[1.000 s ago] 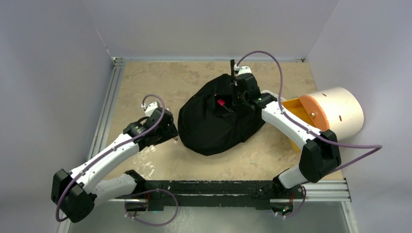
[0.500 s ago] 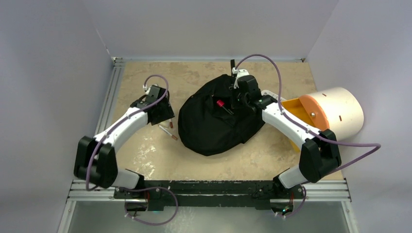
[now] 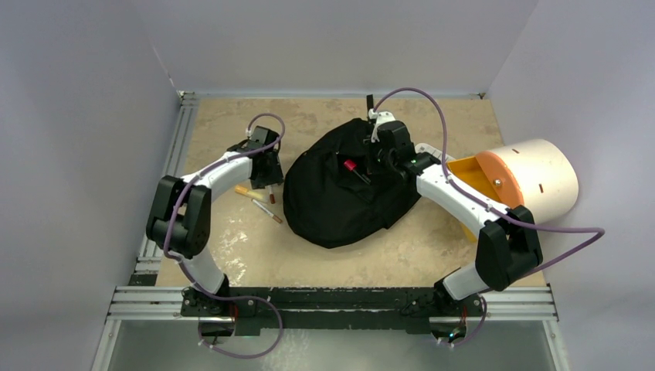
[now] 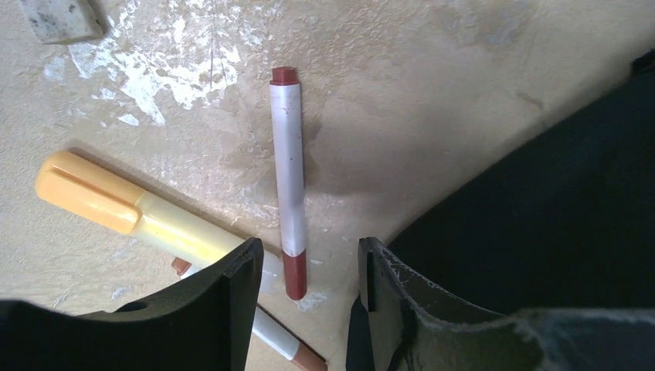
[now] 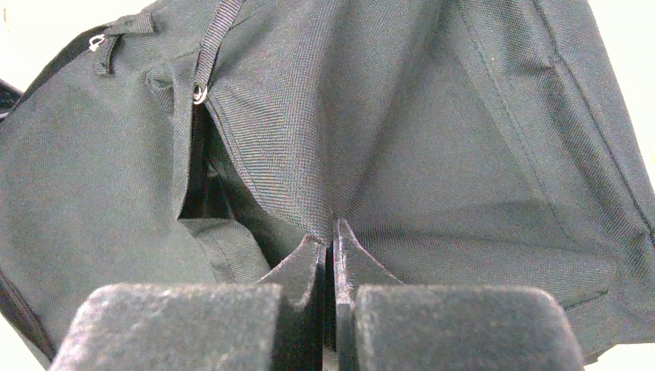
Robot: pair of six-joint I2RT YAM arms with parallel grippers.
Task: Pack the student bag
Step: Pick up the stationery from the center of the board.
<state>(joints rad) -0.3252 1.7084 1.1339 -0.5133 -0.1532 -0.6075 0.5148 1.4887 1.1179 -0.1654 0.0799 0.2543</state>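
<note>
Beige tabletop [image 3: 421, 259], grey walls [image 3: 332, 46] — left jaws apart; right jaws pinching student bag [image 3: 336, 209].

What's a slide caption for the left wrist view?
Open left pincer over a red-capped white marker beside the black bag.

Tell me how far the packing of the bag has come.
Done: a red-tipped pen seems to sit in the student bag. In hand: the right fingers pinch its fabric; the open left fingers straddle a white marker. Left: that marker, a yellow highlighter and another marker on the table.
</note>
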